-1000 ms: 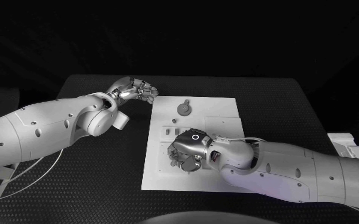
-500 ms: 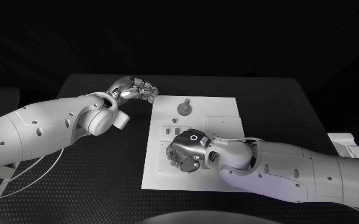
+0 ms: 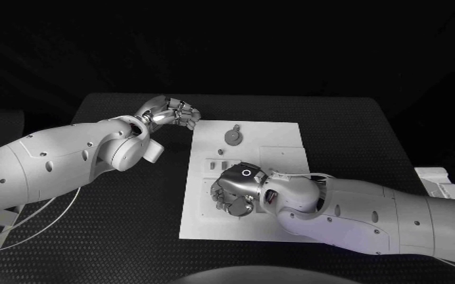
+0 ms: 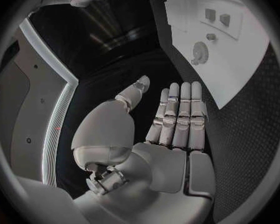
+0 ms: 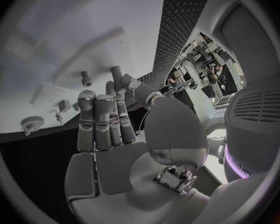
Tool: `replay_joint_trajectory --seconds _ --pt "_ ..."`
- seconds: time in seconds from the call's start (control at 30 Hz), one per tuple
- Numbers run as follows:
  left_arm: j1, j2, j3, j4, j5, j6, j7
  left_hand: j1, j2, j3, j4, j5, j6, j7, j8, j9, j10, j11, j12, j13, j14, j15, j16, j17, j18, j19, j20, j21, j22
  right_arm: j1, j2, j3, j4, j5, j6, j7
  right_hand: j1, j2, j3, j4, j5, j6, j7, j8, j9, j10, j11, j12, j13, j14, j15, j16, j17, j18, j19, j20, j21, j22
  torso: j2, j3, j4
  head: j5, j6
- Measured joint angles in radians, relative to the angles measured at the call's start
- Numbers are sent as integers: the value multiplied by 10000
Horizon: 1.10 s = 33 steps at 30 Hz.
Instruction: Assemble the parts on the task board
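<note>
The white task board (image 3: 275,141) lies in the middle of the black table. A round grey part (image 3: 233,139) stands near its far edge, with small parts (image 3: 220,165) closer in. My right hand (image 3: 237,193) hovers low over the board's near left area, hiding what lies under it. In the right wrist view that hand (image 5: 109,124) has its fingers curled and a small part between finger and thumb, above the board (image 5: 84,25), a peg (image 5: 85,78) and the round part (image 5: 33,123). My left hand (image 3: 171,113) stays beside the board's far left corner, flat and empty (image 4: 171,119).
The black mat (image 3: 123,225) reaches out on both sides of the board. The left wrist view takes in the board (image 4: 239,55), the round part (image 4: 200,51) and two small square parts (image 4: 217,16). A pale object (image 3: 438,182) sits at the table's right edge.
</note>
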Motion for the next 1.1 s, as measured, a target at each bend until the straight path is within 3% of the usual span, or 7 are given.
replay_joint_trajectory --seconds 0.17,0.23,0.4,0.93,1.07,1.1 --pt "-1 0 2 -3 0 10 -10 0 0 0 0 0 0 0 0 0 0 0 0 -14 0 0 0 -10 0 0 0 0 -7 -34 -3 -46 -57 225 23 3 -385 -540 -40 97 40 -239 61 -272 -193 -15 15 -305 -100 -165 159 -9 27 0 -64 28 -79 -16 0 2 -1 0 -1" --pt "-1 2 2 -4 0 14 -12 0 0 0 0 0 0 0 0 -9 0 0 0 -14 0 0 0 -10 0 0 0 0 -9 -51 -3 -53 -62 281 46 3 -441 -706 -39 97 40 -348 26 -382 -258 -136 166 -447 -154 -199 198 -8 37 0 -64 49 -82 -34 0 3 -3 0 -1" --pt "-1 5 -1 -10 0 19 -15 0 0 0 0 0 0 0 0 -9 0 0 0 -23 0 0 0 -10 0 0 0 0 -9 -48 -12 -51 -63 407 69 0 -574 -965 0 168 40 -606 140 -494 -344 -386 449 -699 -285 -248 368 -8 59 -1 -53 93 -126 -33 0 8 -5 -1 0" --pt "-1 -1 -1 -13 0 23 -21 0 0 0 0 0 0 0 0 -8 0 0 0 -30 0 0 0 -19 -1 0 0 0 -8 -45 -255 -43 112 591 -173 13 -583 -1055 -11 236 40 -656 161 -494 -361 -437 497 -767 -353 -226 418 49 84 -8 -69 111 -142 -30 0 10 -5 -45 34" --pt "-1 -1 -1 -40 0 23 -21 0 0 0 0 0 0 -1 0 -8 0 0 0 -40 0 0 0 -19 0 0 0 0 -8 50 -485 -5 337 764 -408 74 -584 -1055 16 263 40 -671 176 -494 -374 -437 496 -805 -382 -173 471 108 102 -6 -26 138 -142 -30 -1 9 -5 -66 78" --pt "-1 -1 -1 -52 0 23 -21 0 0 0 0 0 0 0 0 -8 0 0 0 -40 0 0 0 -20 0 0 0 0 -11 140 -546 54 396 851 -480 103 -583 -1055 16 263 40 -691 194 -494 -374 -437 496 -805 -382 -172 472 108 102 -7 -8 121 -142 -26 -3 8 -5 -72 89"
